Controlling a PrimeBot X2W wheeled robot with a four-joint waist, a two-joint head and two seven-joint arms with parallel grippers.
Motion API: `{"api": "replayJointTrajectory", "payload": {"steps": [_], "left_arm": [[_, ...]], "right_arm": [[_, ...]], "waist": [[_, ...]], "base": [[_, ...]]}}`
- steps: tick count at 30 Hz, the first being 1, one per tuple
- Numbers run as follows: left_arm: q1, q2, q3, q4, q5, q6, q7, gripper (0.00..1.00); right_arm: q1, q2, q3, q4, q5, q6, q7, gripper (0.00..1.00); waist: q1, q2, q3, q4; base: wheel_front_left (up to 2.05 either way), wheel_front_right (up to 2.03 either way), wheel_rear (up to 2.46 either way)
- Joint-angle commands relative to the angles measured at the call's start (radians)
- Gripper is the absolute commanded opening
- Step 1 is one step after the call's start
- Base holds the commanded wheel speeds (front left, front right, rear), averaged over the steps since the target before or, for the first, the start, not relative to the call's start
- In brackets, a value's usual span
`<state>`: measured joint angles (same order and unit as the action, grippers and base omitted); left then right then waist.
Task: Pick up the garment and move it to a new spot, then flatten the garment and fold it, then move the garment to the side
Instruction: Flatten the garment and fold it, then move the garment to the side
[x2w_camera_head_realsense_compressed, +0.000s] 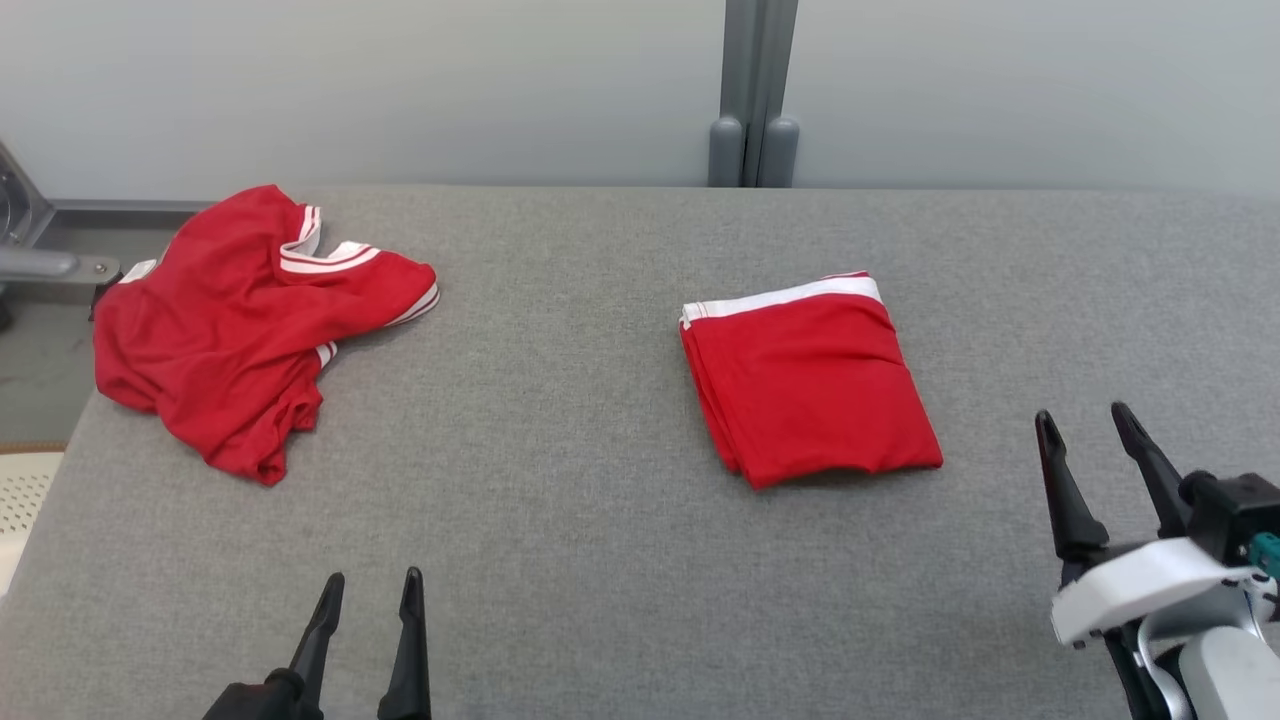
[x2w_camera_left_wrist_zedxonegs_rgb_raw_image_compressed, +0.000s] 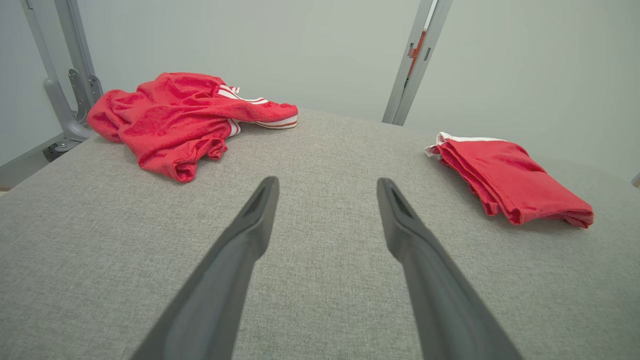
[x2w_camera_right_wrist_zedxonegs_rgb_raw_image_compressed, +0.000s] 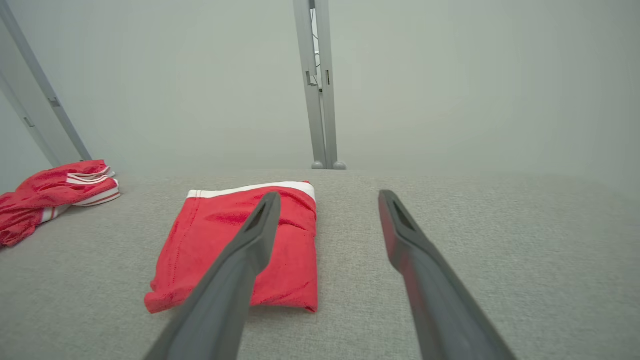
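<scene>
Both grippers are wide open and hold nothing. The left gripper is near, on the left. The right gripper is near, on the right. The folded garment lies flat on the grey table, a bit right of the middle. The crumpled garment lies at the far left. I think it goes next, and the left arm is nearer to it.

Even, soft light with faint shadows; wrist views bend at the edges (right one slightly hazy).
</scene>
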<state>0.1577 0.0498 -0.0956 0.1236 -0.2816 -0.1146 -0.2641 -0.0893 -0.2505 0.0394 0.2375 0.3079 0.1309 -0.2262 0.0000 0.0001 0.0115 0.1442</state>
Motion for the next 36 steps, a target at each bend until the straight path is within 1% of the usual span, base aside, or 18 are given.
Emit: {"api": "replayJointTrajectory", "payload": {"steps": [1,5,8,12,18,24,27,30,31,33,35,36], "left_arm": [[0.016,0.001,0.012,-0.011,0.014,0.001,0.000,1.00],[0.039,0.001,0.042,-0.031,0.022,0.002,0.000,1.00],[0.047,0.002,0.057,-0.040,0.027,0.001,0.000,1.00],[0.056,0.002,0.057,-0.044,0.034,-0.002,0.000,1.00],[0.061,0.001,0.057,-0.043,0.034,-0.008,0.000,1.00],[0.050,0.002,0.045,-0.033,0.035,-0.013,0.000,1.00],[0.041,0.002,0.042,-0.031,0.036,-0.015,0.000,1.00],[0.022,0.002,0.033,-0.025,0.044,-0.016,0.000,1.00],[0.015,0.002,0.030,-0.023,0.047,-0.016,0.000,1.00],[-0.013,0.001,0.017,-0.024,0.051,-0.017,-0.001,1.00],[-0.042,0.005,0.000,-0.024,0.053,-0.017,0.000,1.00],[-0.059,0.010,-0.007,-0.025,0.049,-0.017,0.000,1.00]], "right_arm": [[0.030,-0.004,-0.009,0.010,-0.028,0.000,-0.018,1.00],[0.087,0.014,-0.058,0.024,-0.076,-0.001,-0.040,1.00],[0.127,0.024,-0.055,-0.033,-0.100,0.000,-0.039,1.00],[0.184,0.041,-0.078,-0.083,-0.117,-0.001,-0.039,1.00],[0.226,0.085,-0.119,-0.105,-0.127,-0.001,-0.039,1.00],[0.223,0.105,-0.117,-0.094,-0.130,-0.001,-0.039,1.00],[0.203,0.121,-0.127,-0.081,-0.106,-0.001,-0.039,1.00],[0.161,0.127,-0.119,-0.024,-0.069,-0.001,-0.039,1.00],[0.137,0.127,-0.109,0.001,-0.049,-0.001,-0.024,1.00],[0.043,0.109,-0.069,0.025,0.001,0.000,0.040,1.00],[-0.046,0.085,-0.028,0.037,0.057,0.000,0.139,1.00],[-0.100,0.074,-0.023,0.048,0.076,-0.001,0.206,1.00]], "waist": [[0.0000,-0.0001,-0.032,-0.009],[0.0000,-0.0001,-0.048,-0.011],[0.0000,-0.0001,-0.052,-0.012],[0.0000,-0.0001,-0.054,-0.009],[0.0000,-0.0001,-0.049,-0.012],[0.0000,-0.0001,-0.040,-0.022],[0.0000,-0.0001,-0.032,-0.023],[0.0000,-0.0001,-0.013,-0.024],[0.0000,-0.0001,-0.001,-0.026],[0.0000,-0.0001,0.037,-0.029],[0.0000,-0.0001,0.080,-0.031],[0.0000,-0.0001,0.109,-0.033]], "base": [[0.00,0.00,0.00],[0.00,0.00,0.00],[0.00,0.00,0.00],[0.00,0.00,0.00],[0.00,0.00,0.00],[0.00,0.00,0.00],[0.00,0.00,0.00],[0.00,0.00,0.00],[0.00,0.00,0.00],[0.00,0.00,0.00],[0.00,0.00,0.00],[0.00,0.00,0.00]]}}
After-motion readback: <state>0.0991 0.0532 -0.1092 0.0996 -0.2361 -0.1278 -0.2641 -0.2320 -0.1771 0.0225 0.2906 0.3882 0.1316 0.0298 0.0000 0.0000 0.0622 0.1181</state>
